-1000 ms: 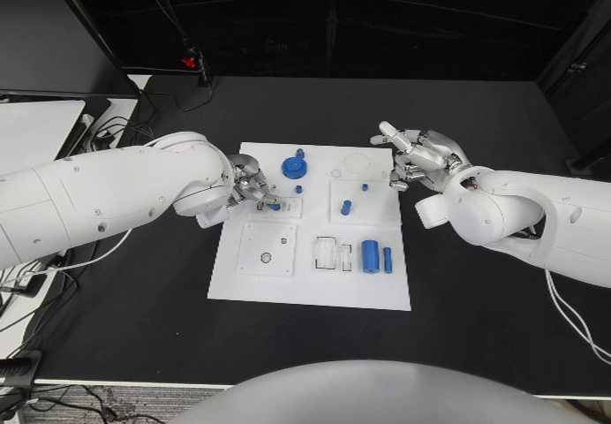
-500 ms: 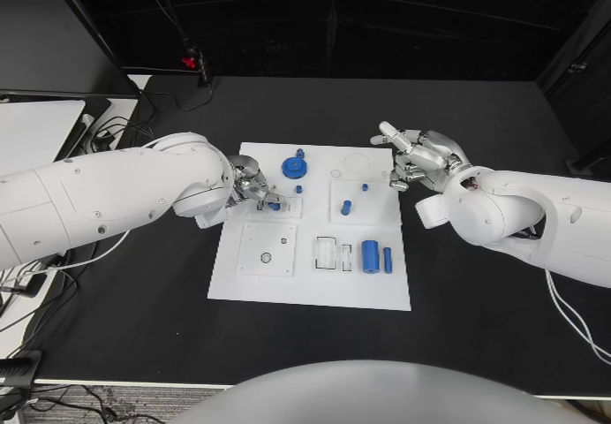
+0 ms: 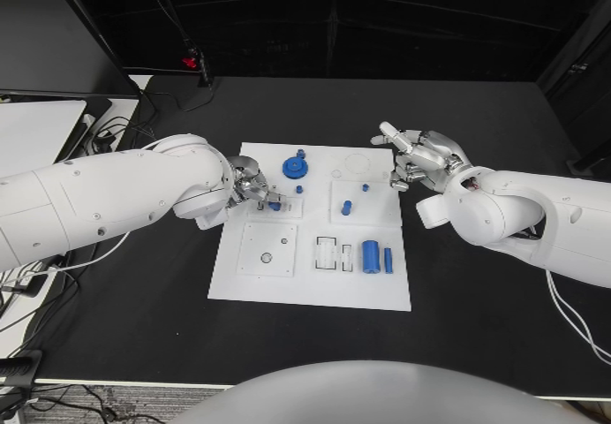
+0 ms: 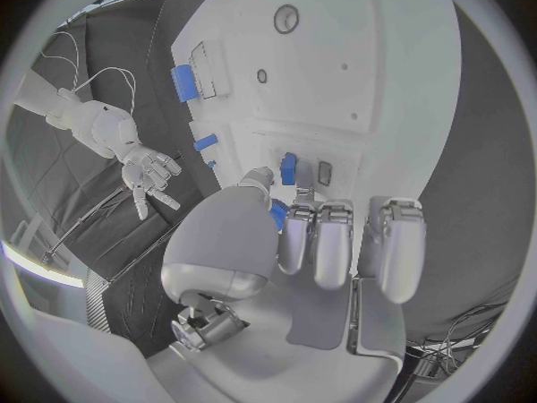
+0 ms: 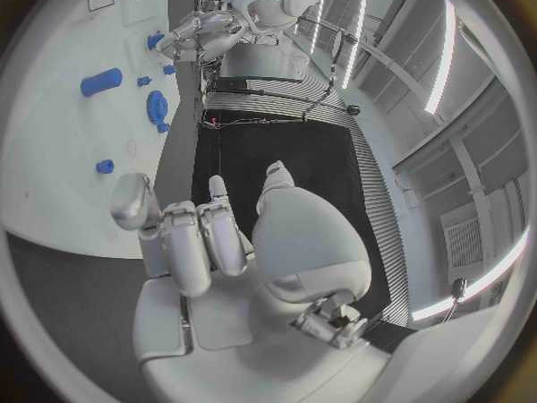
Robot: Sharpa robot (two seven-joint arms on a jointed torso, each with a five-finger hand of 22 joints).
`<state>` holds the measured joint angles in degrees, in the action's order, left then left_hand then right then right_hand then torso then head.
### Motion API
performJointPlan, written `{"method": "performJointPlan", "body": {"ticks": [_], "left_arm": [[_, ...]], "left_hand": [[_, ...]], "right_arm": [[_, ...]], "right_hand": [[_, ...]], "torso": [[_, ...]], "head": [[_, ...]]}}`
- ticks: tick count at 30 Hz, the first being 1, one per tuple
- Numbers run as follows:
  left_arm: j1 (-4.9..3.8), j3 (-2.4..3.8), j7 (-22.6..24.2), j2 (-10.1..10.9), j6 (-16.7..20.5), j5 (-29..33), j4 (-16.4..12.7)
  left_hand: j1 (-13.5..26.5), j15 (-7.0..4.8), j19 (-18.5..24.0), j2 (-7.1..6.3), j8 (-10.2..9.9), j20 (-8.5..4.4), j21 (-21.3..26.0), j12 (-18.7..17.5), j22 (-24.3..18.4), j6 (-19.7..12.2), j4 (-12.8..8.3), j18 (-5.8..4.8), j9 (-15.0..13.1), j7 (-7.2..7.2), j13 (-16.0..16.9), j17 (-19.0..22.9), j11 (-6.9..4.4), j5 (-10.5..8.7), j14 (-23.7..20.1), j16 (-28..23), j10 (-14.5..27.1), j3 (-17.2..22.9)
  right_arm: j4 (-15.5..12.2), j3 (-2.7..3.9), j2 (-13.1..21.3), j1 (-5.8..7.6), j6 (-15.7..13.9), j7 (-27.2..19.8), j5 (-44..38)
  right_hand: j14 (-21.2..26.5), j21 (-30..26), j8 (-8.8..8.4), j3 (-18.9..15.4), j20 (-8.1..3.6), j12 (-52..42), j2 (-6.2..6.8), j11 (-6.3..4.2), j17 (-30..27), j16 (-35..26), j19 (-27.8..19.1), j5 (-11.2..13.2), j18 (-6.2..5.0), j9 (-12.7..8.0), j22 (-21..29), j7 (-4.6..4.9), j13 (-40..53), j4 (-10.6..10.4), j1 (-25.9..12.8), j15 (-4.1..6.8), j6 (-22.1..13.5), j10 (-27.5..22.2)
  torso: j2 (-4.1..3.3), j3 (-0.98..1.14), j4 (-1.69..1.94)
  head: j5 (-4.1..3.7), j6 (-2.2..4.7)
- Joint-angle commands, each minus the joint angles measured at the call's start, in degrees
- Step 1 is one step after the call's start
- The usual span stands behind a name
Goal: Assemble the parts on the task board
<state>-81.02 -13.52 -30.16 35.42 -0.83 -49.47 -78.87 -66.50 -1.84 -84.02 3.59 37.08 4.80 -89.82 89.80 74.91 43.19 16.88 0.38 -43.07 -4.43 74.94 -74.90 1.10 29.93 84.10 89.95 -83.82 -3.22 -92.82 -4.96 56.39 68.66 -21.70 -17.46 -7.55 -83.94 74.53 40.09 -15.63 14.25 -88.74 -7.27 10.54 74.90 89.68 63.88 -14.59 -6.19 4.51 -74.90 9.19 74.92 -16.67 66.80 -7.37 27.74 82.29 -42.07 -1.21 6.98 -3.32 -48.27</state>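
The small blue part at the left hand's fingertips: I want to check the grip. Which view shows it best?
The left wrist view: the small blue part stands at the left hand's fingertips over the task board. In the head view it is a blue speck partly hidden by fingers. The right wrist view shows it far off.

The black table [image 3: 153, 300] carries the white task board [image 3: 314, 287] in its middle. Near the table's far left corner lie some cables [image 3: 109, 132].

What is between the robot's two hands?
In the head view, between the left hand and the right hand lies the white task board, with a blue gear on it.
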Motion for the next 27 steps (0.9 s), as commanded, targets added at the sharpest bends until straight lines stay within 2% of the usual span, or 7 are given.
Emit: {"method": "performJointPlan", "body": {"ticks": [1,6,15,27], "left_arm": [[-0.06,0.02,1.1,0.1,1.4,-0.3,-0.2],[-0.06,0.02,1.3,0.1,1.6,-0.3,-0.2],[-0.05,0.03,1.5,0.3,2.0,-0.3,-0.3],[-0.05,0.03,2.5,0.4,2.6,-0.3,-0.4]], "left_hand": [[0.6,0.42,-6.0,0.12,1.1,0.56,-0.2,0.2,15.1,-0.7,-0.1,-0.38,-1.0,-0.09,15.1,-15.1,0.13,-0.34,5.9,0.1,-6.2,-0.4],[0.7,0.26,-6.0,0.27,3.9,0.46,-0.2,0.2,15.1,-1.6,-0.1,-0.38,-3.7,0.23,15.1,-15.1,-0.15,-0.36,5.9,0.1,-6.2,-0.7],[0.9,0.09,-6.0,0.43,7.3,0.30,-0.2,0.2,15.1,-3.2,-0.1,-0.38,-7.1,0.48,15.1,-15.1,-0.39,-0.39,5.9,0.1,-6.2,-1.1],[0.8,0.04,-6.0,0.53,8.2,0.26,-0.2,0.2,15.1,-3.7,-0.1,-0.38,-8.2,0.56,15.1,-15.1,-0.46,-0.41,5.9,0.1,-6.2,-1.1]], "right_arm": [[0.0,0.03,0.0,0.06,0.5,-0.3,0.1],[0.0,0.03,-0.1,0.05,0.5,-0.2,0.1],[0.1,0.03,-0.1,0.04,0.5,-0.1,0.1],[0.1,0.03,-0.2,0.02,0.5,0.0,0.1]], "right_hand": [[-2.6,0.3,0.29,-0.4,-0.06,0.3,0.06,0.18,11.4,0.3,-0.5,-0.4,-0.01,-0.1,-6.8,5.32,8.6,-0.1,-0.7,-0.44,-0.3,-0.2],[-2.6,0.3,0.29,-0.4,-0.06,0.3,0.06,0.18,11.4,0.3,-0.5,-0.4,-0.01,-0.1,-6.8,5.32,8.6,-0.1,-0.7,-0.44,-0.3,-0.2],[-2.6,0.3,0.32,-0.4,-0.05,0.3,0.01,0.19,11.3,0.3,-0.6,-0.4,-0.04,-0.1,-6.7,5.33,8.6,-0.1,-0.7,-0.45,-0.3,-0.2],[-2.6,0.2,0.34,-0.4,-0.05,0.3,-0.04,0.19,11.3,0.3,-0.7,-0.5,-0.06,-0.1,-6.7,5.33,8.5,-0.1,-0.7,-0.45,-0.3,-0.3]], "torso": [[0.00,-0.02,-0.05],[-0.02,0.01,-0.03],[-0.02,-0.01,-0.04],[-0.04,0.00,-0.05]], "head": [[0.00,0.01],[0.09,0.02],[0.11,-0.01],[0.03,-0.05]]}}
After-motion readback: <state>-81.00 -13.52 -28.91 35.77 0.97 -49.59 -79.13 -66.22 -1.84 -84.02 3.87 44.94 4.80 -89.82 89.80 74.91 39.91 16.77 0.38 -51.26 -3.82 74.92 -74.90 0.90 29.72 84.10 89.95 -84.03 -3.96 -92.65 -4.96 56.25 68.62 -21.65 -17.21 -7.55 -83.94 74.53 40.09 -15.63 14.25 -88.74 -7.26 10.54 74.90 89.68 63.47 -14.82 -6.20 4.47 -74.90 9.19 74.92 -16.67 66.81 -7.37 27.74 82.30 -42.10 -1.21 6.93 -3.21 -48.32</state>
